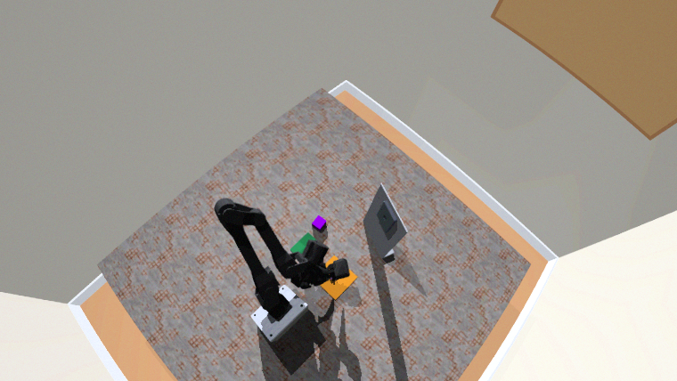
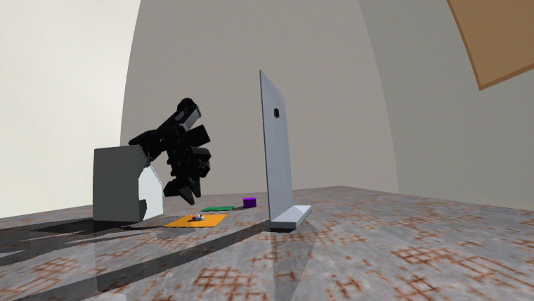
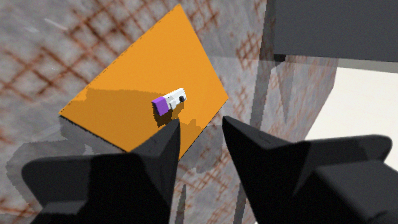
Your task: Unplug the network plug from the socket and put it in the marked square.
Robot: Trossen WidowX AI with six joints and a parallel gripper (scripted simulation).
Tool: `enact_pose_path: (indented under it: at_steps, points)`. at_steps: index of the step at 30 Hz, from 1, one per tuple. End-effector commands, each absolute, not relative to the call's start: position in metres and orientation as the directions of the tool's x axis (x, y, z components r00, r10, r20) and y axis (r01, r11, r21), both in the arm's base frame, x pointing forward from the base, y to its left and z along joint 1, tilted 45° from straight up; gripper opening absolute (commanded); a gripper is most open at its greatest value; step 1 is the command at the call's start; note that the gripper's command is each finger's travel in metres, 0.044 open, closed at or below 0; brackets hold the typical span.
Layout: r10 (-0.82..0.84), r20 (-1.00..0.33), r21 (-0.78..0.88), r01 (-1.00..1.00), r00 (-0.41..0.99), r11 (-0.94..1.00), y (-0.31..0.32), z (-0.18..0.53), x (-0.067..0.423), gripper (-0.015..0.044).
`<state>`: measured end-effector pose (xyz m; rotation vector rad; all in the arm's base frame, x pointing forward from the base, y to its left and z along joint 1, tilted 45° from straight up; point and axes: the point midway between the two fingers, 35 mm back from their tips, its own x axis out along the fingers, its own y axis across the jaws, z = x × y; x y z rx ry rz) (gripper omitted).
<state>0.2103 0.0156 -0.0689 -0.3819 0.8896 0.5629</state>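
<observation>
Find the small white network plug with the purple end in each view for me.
Top: hidden under the black gripper.
Exterior: white network plug with purple end lying on the orange marked square.
Wrist: plug centre frame, beyond the open fingers.
Shared landmark: the orange square.

A bare test cell is being shown rather than a home or shop. A mottled grey-and-rust table (image 1: 331, 156) is being framed by an orange border and white rim, with plain blank walls being seen all round. A single arm is being carried on a grey block base (image 2: 115, 183), and a free-standing grey panel (image 2: 276, 157) is being propped on its own foot. Flat coloured patches are being laid out as markers, possibly targets.
</observation>
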Motion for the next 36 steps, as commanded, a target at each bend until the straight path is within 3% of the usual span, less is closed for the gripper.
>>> enact_pose_path:
  at_steps: [1, 36]
  points:
    - [0.300, -0.810, -0.086, -0.608, 0.504, 0.789, 0.013, -0.067, 0.212, 0.0156]
    - [0.297, -0.814, -0.086, -0.610, 0.499, 0.788, -0.009, -0.048, 0.212, 0.0156]
